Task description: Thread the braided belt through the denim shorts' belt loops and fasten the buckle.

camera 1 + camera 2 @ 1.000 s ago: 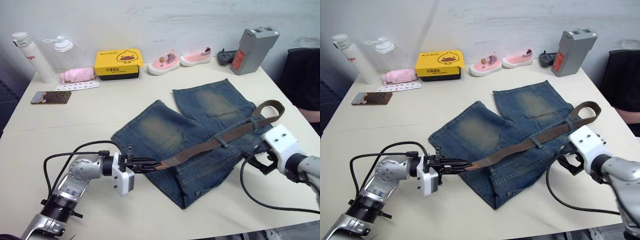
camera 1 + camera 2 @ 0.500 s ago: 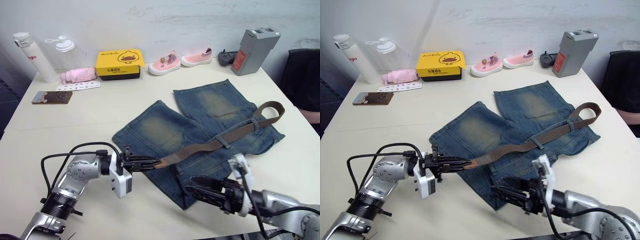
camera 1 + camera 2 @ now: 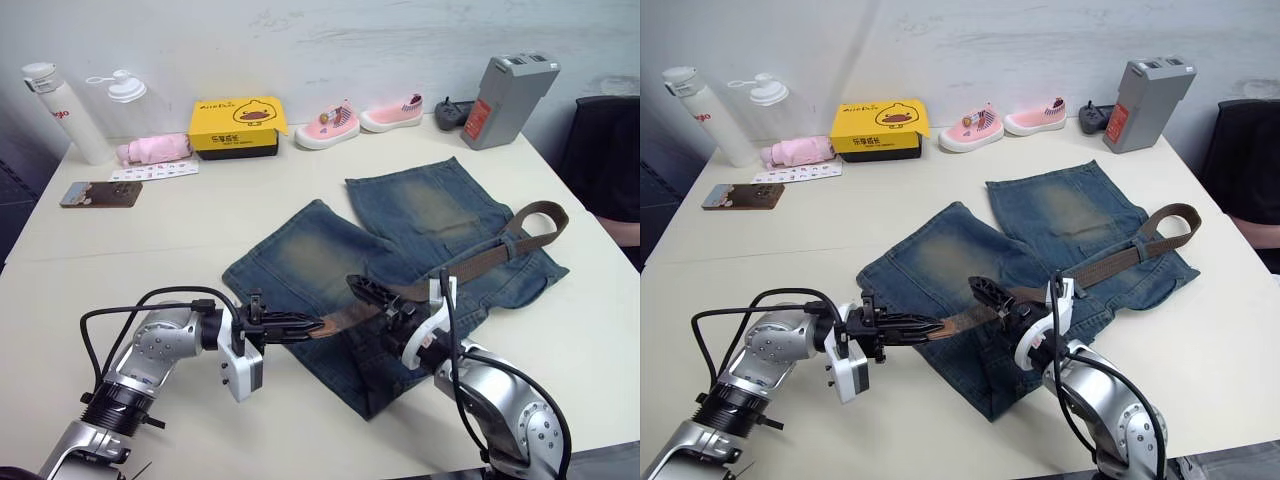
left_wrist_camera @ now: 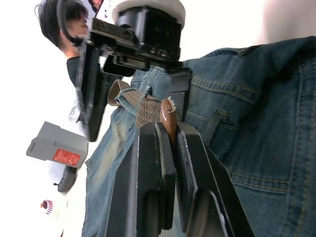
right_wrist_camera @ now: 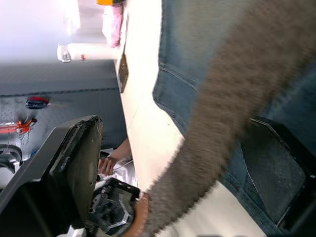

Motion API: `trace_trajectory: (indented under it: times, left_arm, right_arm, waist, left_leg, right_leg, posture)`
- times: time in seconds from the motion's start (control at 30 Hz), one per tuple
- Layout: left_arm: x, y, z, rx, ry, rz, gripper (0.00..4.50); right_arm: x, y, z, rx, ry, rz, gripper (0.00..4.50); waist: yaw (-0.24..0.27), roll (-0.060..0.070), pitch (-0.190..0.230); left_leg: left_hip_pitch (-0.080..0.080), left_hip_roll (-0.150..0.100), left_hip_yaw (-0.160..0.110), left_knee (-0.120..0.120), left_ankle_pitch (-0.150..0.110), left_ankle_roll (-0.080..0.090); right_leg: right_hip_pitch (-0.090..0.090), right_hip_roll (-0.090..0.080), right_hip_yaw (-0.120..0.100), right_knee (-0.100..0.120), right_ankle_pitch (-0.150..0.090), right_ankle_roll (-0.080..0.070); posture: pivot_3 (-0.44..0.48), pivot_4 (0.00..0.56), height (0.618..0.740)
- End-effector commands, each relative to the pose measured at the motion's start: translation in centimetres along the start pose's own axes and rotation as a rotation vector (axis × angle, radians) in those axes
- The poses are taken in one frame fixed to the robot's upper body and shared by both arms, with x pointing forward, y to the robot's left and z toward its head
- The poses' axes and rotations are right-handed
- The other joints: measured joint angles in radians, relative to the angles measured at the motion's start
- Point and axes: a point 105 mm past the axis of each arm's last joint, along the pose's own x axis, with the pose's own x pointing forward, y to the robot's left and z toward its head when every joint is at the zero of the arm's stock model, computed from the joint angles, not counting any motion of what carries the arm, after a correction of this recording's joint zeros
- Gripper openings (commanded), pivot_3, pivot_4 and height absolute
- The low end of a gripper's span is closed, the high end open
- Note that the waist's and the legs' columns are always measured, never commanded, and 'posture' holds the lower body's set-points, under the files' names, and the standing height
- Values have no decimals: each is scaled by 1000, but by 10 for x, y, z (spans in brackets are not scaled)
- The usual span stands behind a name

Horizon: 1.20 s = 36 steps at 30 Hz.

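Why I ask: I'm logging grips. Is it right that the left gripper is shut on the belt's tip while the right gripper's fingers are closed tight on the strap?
Not quite. The left gripper is shut on the tip of the braided belt, but the right gripper is open: the right wrist view shows its fingers spread either side of the strap, not clamped.

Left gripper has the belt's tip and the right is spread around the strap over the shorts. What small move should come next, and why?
Probably close the right gripper on the braided belt. Its fingers stand open on either side of the strap, just beyond the left gripper, which is shut on the belt's tip. A second grip would steady the strap over the denim shorts for feeding toward a loop.
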Motion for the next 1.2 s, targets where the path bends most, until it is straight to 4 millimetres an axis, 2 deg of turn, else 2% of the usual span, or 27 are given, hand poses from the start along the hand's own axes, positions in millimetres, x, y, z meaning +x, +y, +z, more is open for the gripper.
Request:
trace_trajectory:
  times: [0.03, 0.07, 0.1, 0.3, 0.43, 0.5, 0.53, 0.57, 0.7, 0.77, 0.87, 1.0, 1.2]
  left_arm:
    - [-1, 1, 1, 17, 0, -7, 0]
    - [-1, 0, 1, 14, 3, -9, 0]
    - [-1, 1, 1, 13, 3, -8, 0]
    - [-2, 0, 2, 7, 0, -14, 0]
    - [-2, 2, 3, -5, -7, -4, 0]
    - [-2, 6, 1, -37, -1, 23, 861]
    - [-3, 7, 0, -52, 5, 26, 1070]
    - [-3, 7, 0, -62, 9, 26, 1517]
    - [-9, -7, 1, -133, 39, -30, 3067]
    - [-13, -11, 2, -155, 52, -32, 3067]
    - [-17, -12, 2, -181, 70, -25, 3067]
    - [-17, -10, 3, -193, 78, -16, 3067]
    - [-18, -9, 3, -199, 83, -17, 3067]
  right_arm:
    - [-6, 5, -1, -12, 1, 17, 3924]
    - [-7, 4, -2, -20, 5, 13, 3703]
    - [-8, 4, -2, -23, 5, 14, 3278]
    - [-12, 2, 2, -39, -10, 10, 122]
    - [-12, 6, 7, -44, -24, 33, 54]
    - [-14, 11, 14, -42, -58, 64, 0]
    - [-16, 13, 19, -45, -81, 78, 0]
    - [-17, 15, 23, -47, -95, 87, 0]
    - [-43, 7, 56, -252, -215, 68, 0]
    - [-53, -2, 68, -371, -278, 18, 0]
    - [-59, -14, 74, -510, -314, -35, 0]
    - [-51, -28, 62, -681, -270, -86, 0]
    - [-37, -29, 50, -802, -291, -55, 0]
  waist:
    - [-1, 0, 0]
    - [0, 0, 0]
    - [1, 0, 0]
    - [1, 0, 0]
    - [1, 0, 0]
    - [1, 0, 0]
    - [1, 0, 0]
    - [2, 0, 0]
    - [2, 1, 0]
    - [3, 1, 0]
    - [3, 1, 0]
    - [3, 1, 0]
    - [3, 1, 0]
  left_leg:
    - [0, 0, 0, 0, 0, 0]
    - [0, 0, 0, -1, 0, 0]
    - [0, 1, 0, -1, 0, 0]
    - [0, 2, -1, -1, 0, 1]
    - [0, 2, -1, -1, 0, 1]
    - [0, 2, -1, -1, 0, 1]
    - [0, 2, -1, -1, 0, 1]
    - [0, 2, -1, -1, 0, 1]
    - [0, 2, -1, -1, -1, 2]
    - [0, 2, 0, -1, -2, 4]
    - [0, 1, 1, -1, -2, 4]
    - [0, 1, 1, -1, -2, 3]
    - [1, 1, 1, -2, -2, 3]
  right_leg:
    - [-1, 0, 1, 0, 0, 0]
    - [-1, 0, 1, 0, 0, 0]
    - [-1, 0, 1, 0, 0, 0]
    - [-2, 0, 2, 0, 0, 0]
    - [-2, 0, 3, 0, 0, 0]
    - [-2, 0, 3, 0, 0, 0]
    - [-2, 0, 3, 0, 0, 0]
    - [-2, 0, 3, 0, 0, 0]
    - [-2, -1, 4, 0, 0, 0]
    - [-2, -1, 5, -1, 0, 0]
    - [-2, 0, 5, -2, 0, 0]
    - [-2, 0, 6, -2, 0, 0]
    - [-3, 1, 6, -2, 0, 0]
  posture:
    - [0, 150, 712]
    - [0, 150, 712]
    - [0, 150, 712]
    - [0, 150, 712]
    - [0, 150, 712]
    - [0, 150, 712]
    - [0, 150, 712]
    - [0, 150, 712]
    - [0, 150, 712]
    - [0, 150, 712]
    - [0, 150, 712]
    - [0, 150, 712]
    - [0, 150, 712]
